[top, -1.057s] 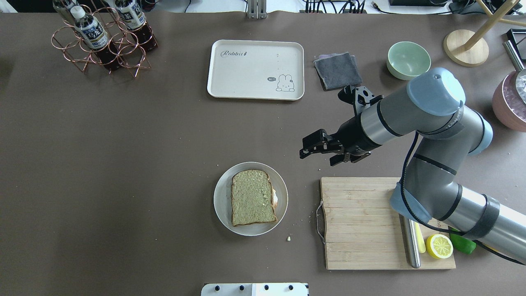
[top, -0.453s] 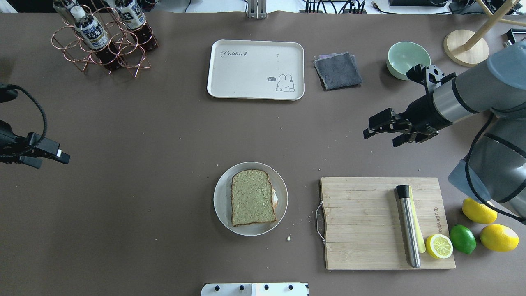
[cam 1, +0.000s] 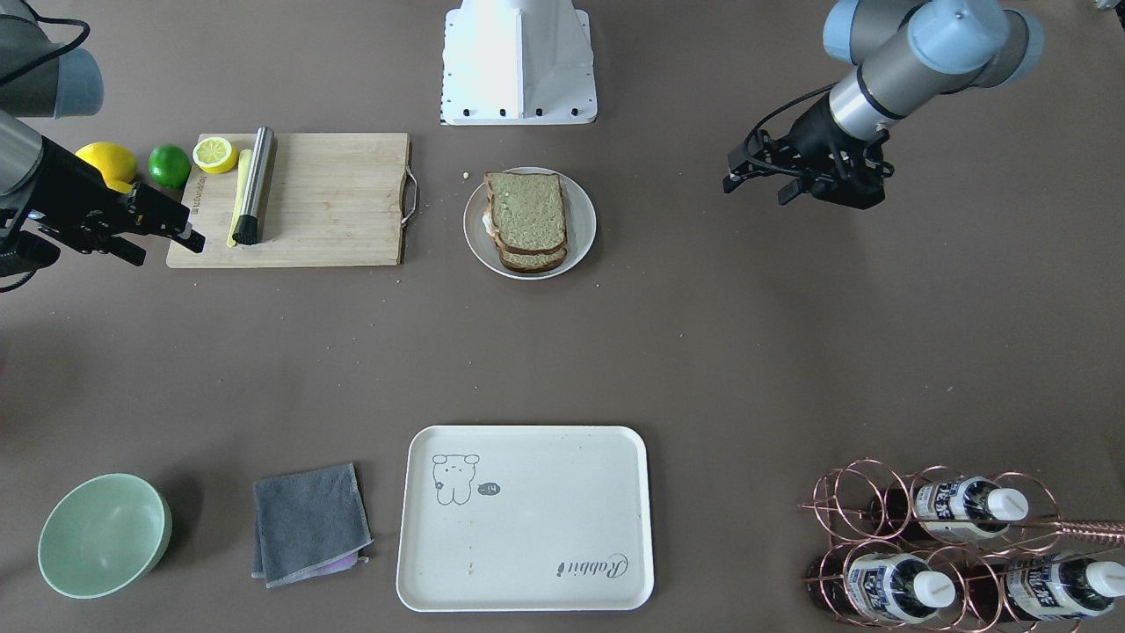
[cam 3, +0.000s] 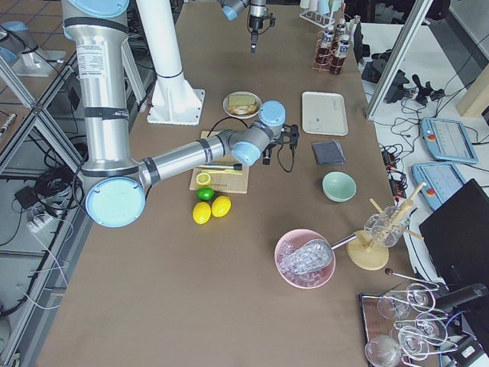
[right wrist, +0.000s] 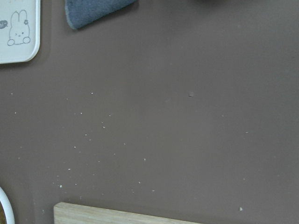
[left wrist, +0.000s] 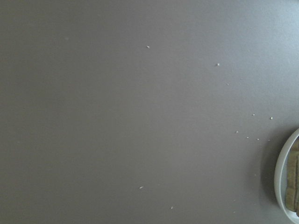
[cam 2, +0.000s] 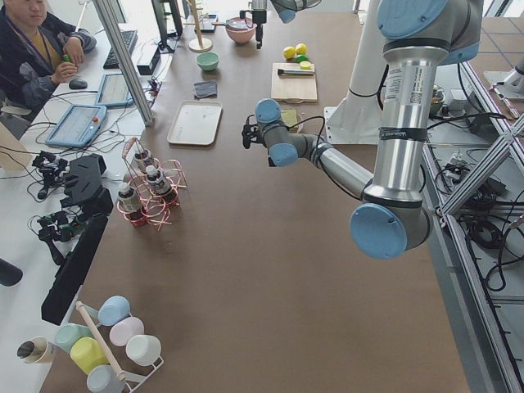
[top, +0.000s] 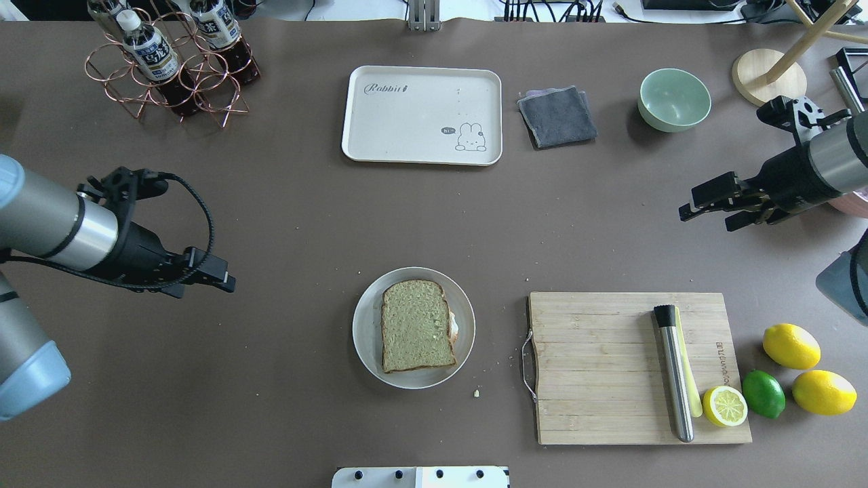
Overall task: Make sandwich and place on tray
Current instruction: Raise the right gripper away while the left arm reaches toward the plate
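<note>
Facing the robot, the front camera shows both bread slices of the sandwich (cam 1: 526,211) stacked on its plate (cam 1: 582,220); overhead, only the top slice and a bit of egg show. Bare table separates the plate from the tray (top: 420,129), well apart. Both the left gripper (top: 203,288) and the right gripper (top: 708,218) hover with jaws parted, holding nothing, wide of the plate.

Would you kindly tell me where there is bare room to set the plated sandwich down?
The tray is bare, as is the table between it and the plate. Crowded: the cutting board's right end, with the steel tool and lemon half.
</note>
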